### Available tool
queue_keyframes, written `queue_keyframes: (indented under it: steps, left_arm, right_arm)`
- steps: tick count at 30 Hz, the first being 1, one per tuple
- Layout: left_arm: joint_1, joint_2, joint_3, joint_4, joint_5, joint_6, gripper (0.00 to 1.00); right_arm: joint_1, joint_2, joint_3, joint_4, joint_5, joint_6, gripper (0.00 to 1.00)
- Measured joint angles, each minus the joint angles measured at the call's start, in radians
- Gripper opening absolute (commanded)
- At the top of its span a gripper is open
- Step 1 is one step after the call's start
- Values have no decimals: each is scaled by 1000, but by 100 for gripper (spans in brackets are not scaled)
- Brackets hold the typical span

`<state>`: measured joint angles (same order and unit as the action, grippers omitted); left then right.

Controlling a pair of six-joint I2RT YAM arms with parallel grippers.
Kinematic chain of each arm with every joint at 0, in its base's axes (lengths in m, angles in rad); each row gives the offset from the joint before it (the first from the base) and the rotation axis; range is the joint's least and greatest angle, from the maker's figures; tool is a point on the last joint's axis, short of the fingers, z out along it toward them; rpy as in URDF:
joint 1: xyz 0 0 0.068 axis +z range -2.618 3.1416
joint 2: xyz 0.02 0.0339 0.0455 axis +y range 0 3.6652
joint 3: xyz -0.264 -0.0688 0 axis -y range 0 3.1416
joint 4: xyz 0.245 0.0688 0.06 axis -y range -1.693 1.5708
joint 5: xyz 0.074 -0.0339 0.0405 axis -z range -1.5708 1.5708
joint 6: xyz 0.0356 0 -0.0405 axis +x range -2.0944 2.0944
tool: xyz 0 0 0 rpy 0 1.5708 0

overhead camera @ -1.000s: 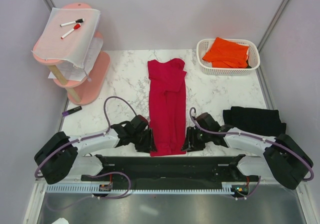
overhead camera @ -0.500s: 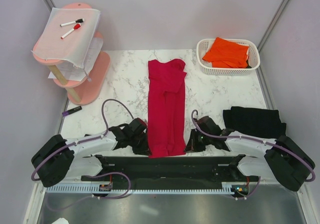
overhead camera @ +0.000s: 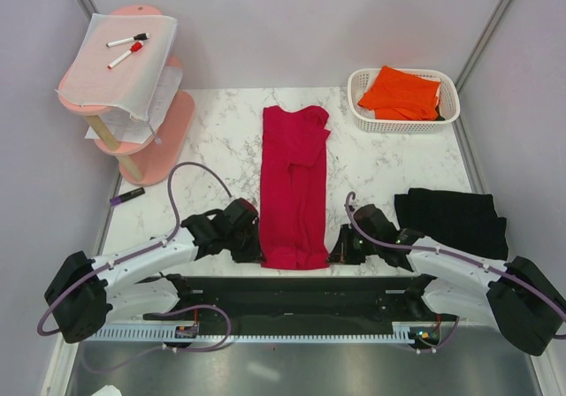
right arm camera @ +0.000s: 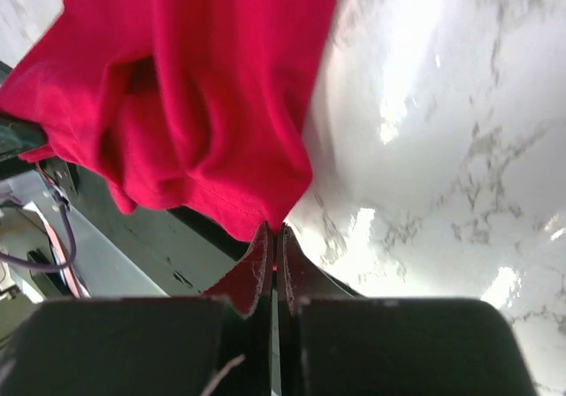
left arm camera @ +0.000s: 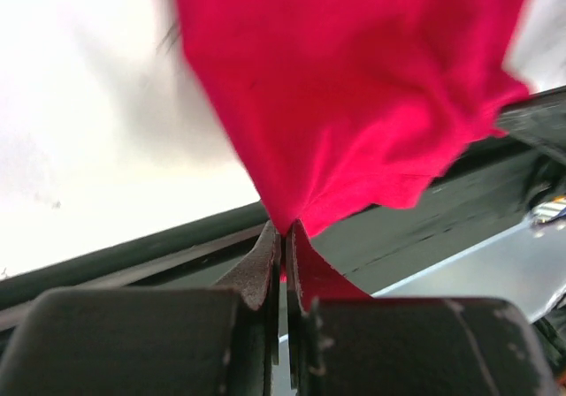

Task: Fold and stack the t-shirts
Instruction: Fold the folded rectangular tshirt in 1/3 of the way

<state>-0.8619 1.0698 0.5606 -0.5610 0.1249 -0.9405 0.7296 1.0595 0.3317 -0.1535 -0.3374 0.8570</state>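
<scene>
The crimson red t-shirt (overhead camera: 294, 184) lies folded into a long narrow strip down the middle of the marble table. My left gripper (overhead camera: 256, 249) is shut on its near left corner (left arm camera: 292, 210). My right gripper (overhead camera: 334, 253) is shut on its near right corner (right arm camera: 265, 210). Both corners are lifted a little off the table at the near edge. The black t-shirt (overhead camera: 451, 215) lies folded at the right. The bright orange t-shirt (overhead camera: 402, 93) sits in a white basket (overhead camera: 364, 120) at the back right.
A pink tiered stand (overhead camera: 168, 140) at the back left holds a white sheet (overhead camera: 124, 64) with two marker pens (overhead camera: 126, 40). A purple pen (overhead camera: 128, 196) lies at the table's left edge. The black arm mount (overhead camera: 292, 294) runs along the near edge.
Both grippers have pulled the red shirt's near hem up and slightly away from the near edge; the shirt now looks a little shorter. The left arm has risen a little.
</scene>
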Motion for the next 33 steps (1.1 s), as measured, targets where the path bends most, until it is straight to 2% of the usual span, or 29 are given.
queue_keyframes:
  steps: [14,23,33]
  left_arm:
    - [35,182,441,-108,-195,127,2]
    - [155,312,567,-122,-229,230,2]
    - [291,551,744,-106,-213,342,2]
  right_arm:
    - [0,85,328,40,236,-95,0]
    - [-16,217,465,66,400,-201,0]
    - [-121,439,566,156,471,-284,1]
